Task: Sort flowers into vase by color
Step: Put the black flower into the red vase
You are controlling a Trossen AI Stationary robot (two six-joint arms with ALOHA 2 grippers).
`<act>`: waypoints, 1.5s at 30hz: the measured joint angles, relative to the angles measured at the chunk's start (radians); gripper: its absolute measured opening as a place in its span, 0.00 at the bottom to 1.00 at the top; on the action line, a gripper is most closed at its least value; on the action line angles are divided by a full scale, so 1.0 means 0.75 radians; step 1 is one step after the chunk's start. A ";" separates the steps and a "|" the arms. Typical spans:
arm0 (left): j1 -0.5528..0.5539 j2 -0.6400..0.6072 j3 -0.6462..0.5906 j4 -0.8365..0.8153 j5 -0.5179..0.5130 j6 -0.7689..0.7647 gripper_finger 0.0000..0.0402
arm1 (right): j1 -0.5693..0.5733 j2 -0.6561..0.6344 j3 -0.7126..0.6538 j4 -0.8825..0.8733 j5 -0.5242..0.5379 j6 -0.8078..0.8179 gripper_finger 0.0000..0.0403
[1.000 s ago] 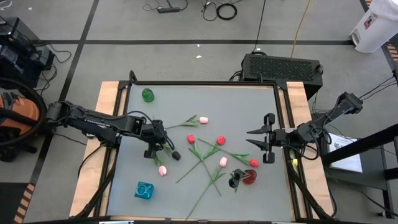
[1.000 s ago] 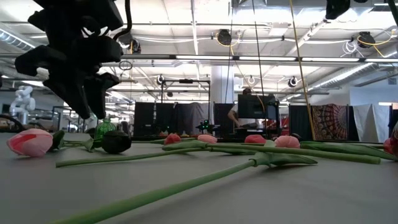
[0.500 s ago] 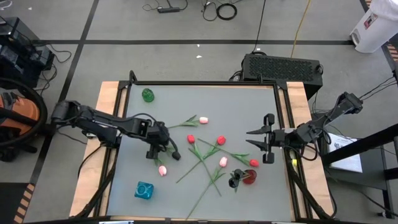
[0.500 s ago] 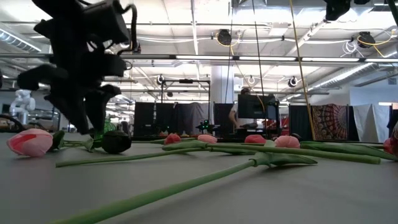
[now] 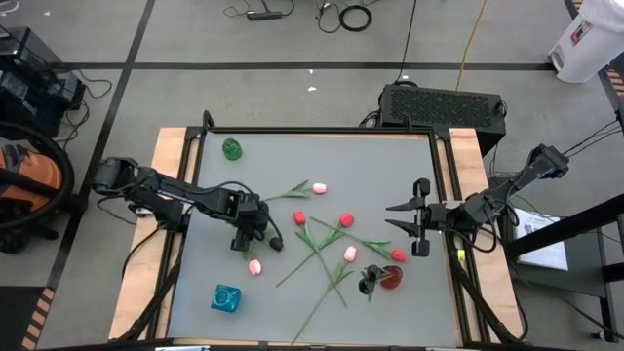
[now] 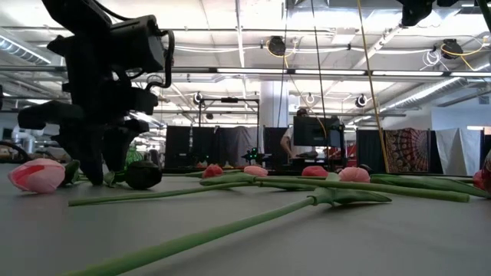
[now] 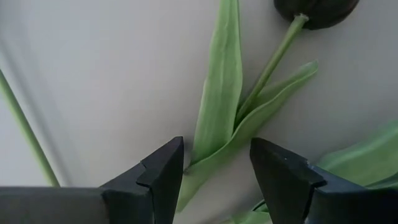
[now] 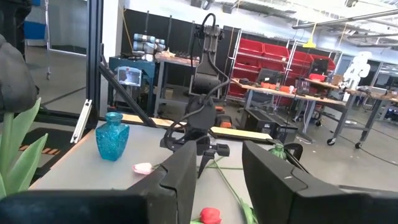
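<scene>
Here the left gripper (image 7: pixel 214 171), its fingers apart, stands low over the counter (image 5: pixel 390 166) astride the black tulip's (image 7: pixel 317 9) stem and leaves, which run away from it toward the dark head. The right gripper (image 5: pixel 421 216), apart and empty, waits farther off.

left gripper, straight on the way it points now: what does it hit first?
Most likely the black tulip's green leaves and stem, which run right between the open left gripper's fingers in the left wrist view, with the grey table just beneath. The black tulip's head sits further along. Remaining height is unclear.
</scene>
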 joint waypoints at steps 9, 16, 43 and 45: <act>-0.001 0.000 0.000 0.005 0.000 0.007 0.30 | -0.001 0.000 0.000 0.000 0.000 0.000 0.30; 0.000 0.000 0.000 0.005 -0.008 0.007 0.12 | 0.000 0.000 0.000 0.000 0.000 0.000 0.30; 0.001 0.002 0.430 -0.080 -0.302 0.009 0.04 | 0.000 0.001 0.000 -0.059 0.000 0.069 0.30; 0.001 0.002 0.486 -0.079 -0.386 0.015 0.04 | 0.000 0.001 0.000 -0.066 0.000 0.075 0.30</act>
